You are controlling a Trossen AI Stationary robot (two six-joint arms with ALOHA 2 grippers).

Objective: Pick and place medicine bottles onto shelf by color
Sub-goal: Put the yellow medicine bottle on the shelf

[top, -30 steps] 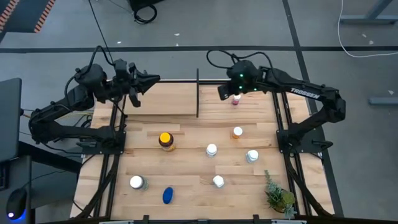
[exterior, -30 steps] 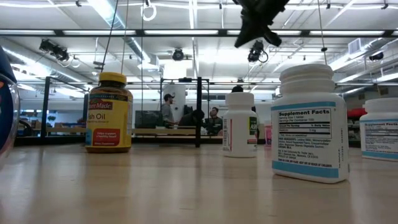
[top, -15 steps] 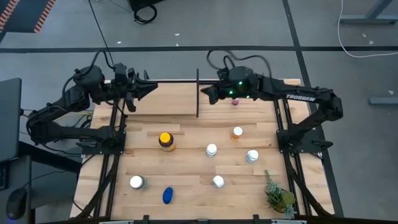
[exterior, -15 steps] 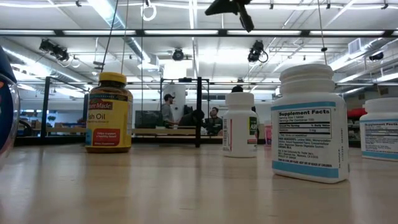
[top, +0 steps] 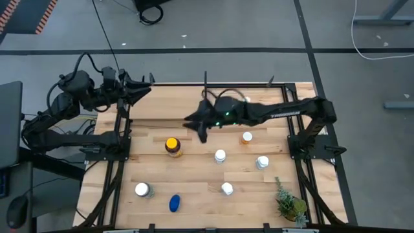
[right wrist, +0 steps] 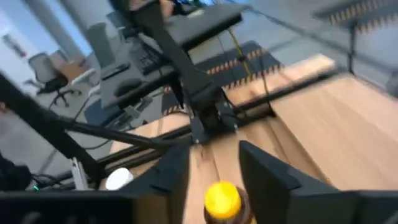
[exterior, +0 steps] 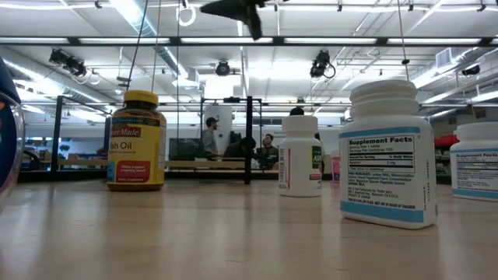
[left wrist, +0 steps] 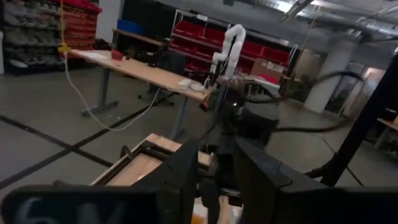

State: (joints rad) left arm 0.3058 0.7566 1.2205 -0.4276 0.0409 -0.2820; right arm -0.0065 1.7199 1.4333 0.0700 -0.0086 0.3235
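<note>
Amber bottle (top: 172, 145) upright mid-table, well clear of shelf (top: 168, 103). Left gripper (top: 141, 88) parked at shelf's left corner, fingers slightly apart, empty. Right gripper (top: 194, 123) nearer, just right of bottle, fingers parted, empty, aimed straight at yellow cap.

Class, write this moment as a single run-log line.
right gripper: empty, jaws apart, heading for amber bottle | left gripper: empty, waiting over shelf left end | pink bottle: on table, right of shelf
</note>
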